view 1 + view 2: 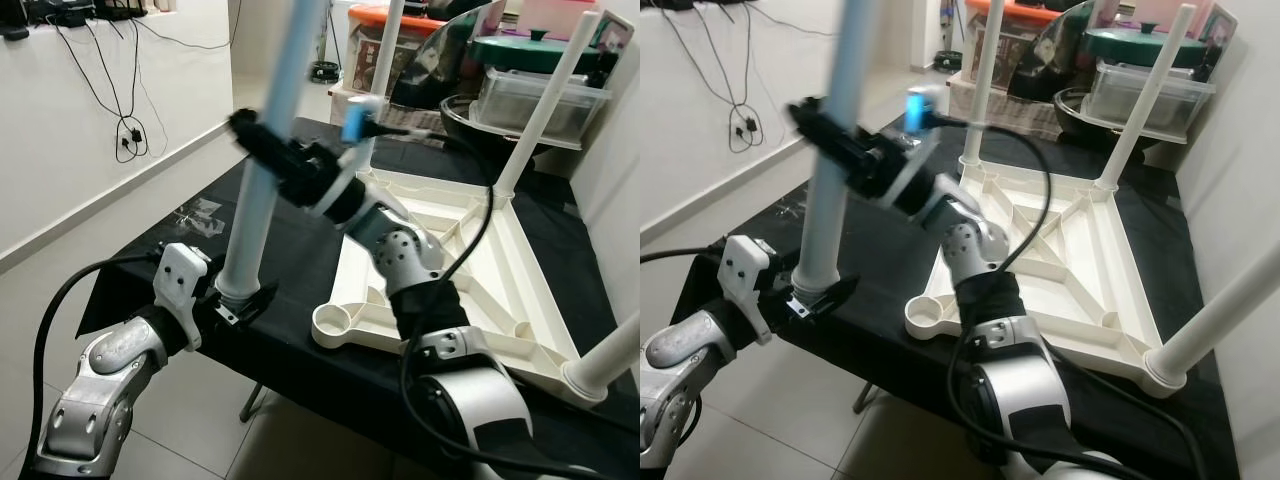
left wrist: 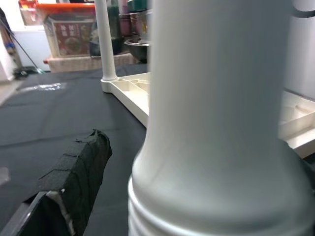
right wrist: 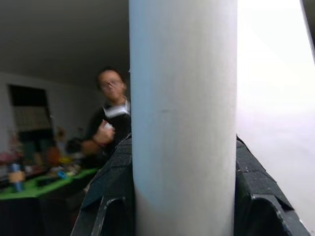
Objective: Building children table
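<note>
The right gripper [image 1: 262,143] is clamped around the upper shaft of a loose table leg [image 1: 262,150], its black pads being seen pressed on both sides of the pale tube in the right wrist view. The left gripper [image 1: 232,300] is closed about the same leg at its flared, ridged base [image 2: 206,196], just above the black cloth [image 1: 300,340] that covers the work table. The leg is thus held nearly upright, tilted a little, over the cloth near its front edge and just beside the upturned tabletop [image 1: 440,260].

The tabletop is laid underside up, with its ribbing exposed. Three legs are already seated in it: two at the far corners [image 1: 540,110] and one at the near right corner [image 1: 610,355]. The near left corner socket [image 1: 335,322] is left open, and the held leg is judged to belong there.

The leg is taken to be a light, hollow, stiff plastic tube, smooth and likely to slip or spin between the pads. A two-point hold, low at the collar and high on the shaft, is judged best for steering its end into the socket. The tabletop is unrestrained and could be pushed along the cloth.

A person [image 3: 109,123] is made out, blurred, in the right wrist view's background.
</note>
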